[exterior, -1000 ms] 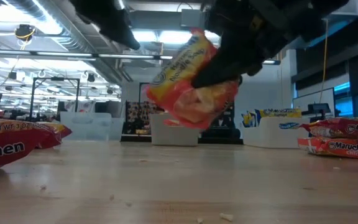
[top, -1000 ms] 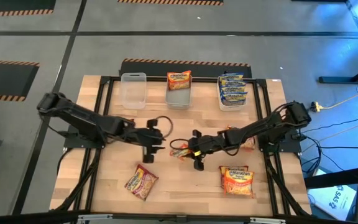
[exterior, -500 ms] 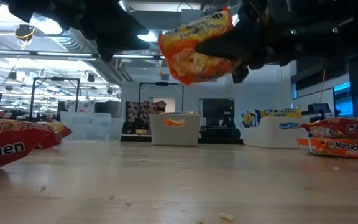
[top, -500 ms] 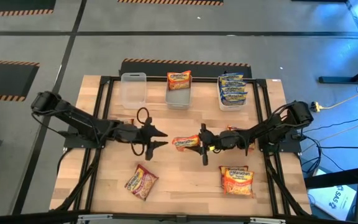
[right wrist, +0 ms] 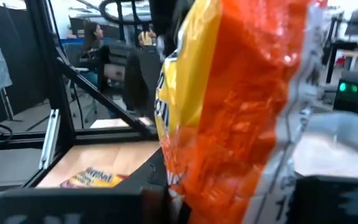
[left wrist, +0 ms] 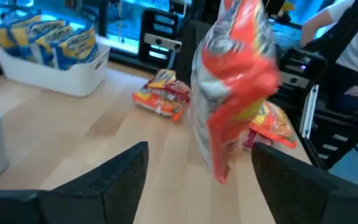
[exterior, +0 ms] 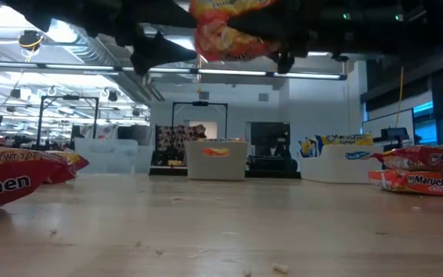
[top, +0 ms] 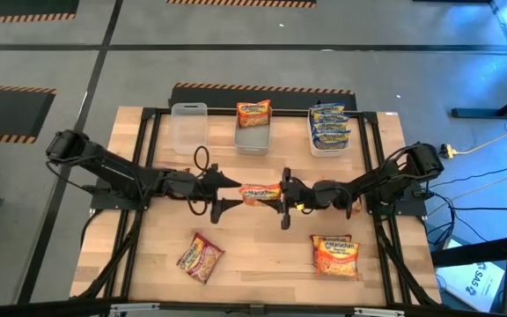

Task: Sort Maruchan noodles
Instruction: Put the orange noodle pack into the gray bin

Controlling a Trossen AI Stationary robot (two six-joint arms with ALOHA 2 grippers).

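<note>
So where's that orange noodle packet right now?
Seen from above, the orange packet is held in the air over the table's middle by the right gripper, with the open left gripper beside it.

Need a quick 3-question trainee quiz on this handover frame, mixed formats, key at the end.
1. True or false: the orange noodle packet lies flat on the table.
2. Which gripper grips the packet? A) left gripper B) right gripper
3. Fill in: the far right tub holds ___-and-yellow packets.

Key: 1. False, it is held in the air between both grippers. 2. B; the left one is open around the packet's other end. 3. Blue.
</note>
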